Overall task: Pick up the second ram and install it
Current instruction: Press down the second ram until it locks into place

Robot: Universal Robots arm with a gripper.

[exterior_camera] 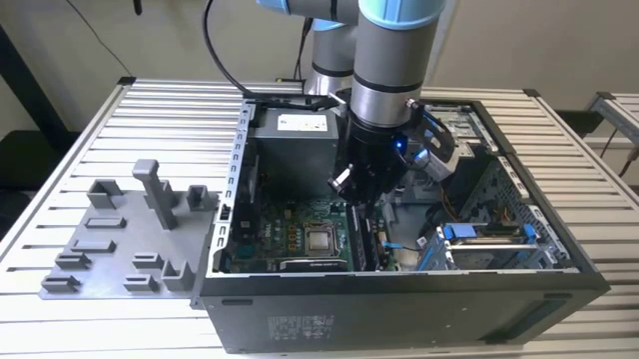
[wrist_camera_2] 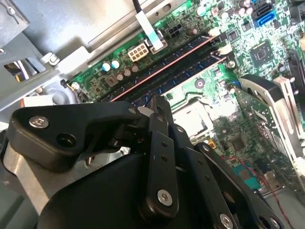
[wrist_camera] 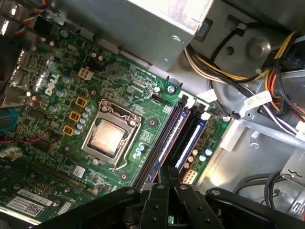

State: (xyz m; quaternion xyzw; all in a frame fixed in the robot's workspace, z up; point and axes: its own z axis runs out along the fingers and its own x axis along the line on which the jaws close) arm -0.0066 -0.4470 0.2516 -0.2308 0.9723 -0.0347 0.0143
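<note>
Claw [exterior_camera: 352, 196] inside computer case [exterior_camera: 399, 299] — above motherboard [exterior_camera: 289, 239], tray [exterior_camera: 110, 247] beside case
</note>
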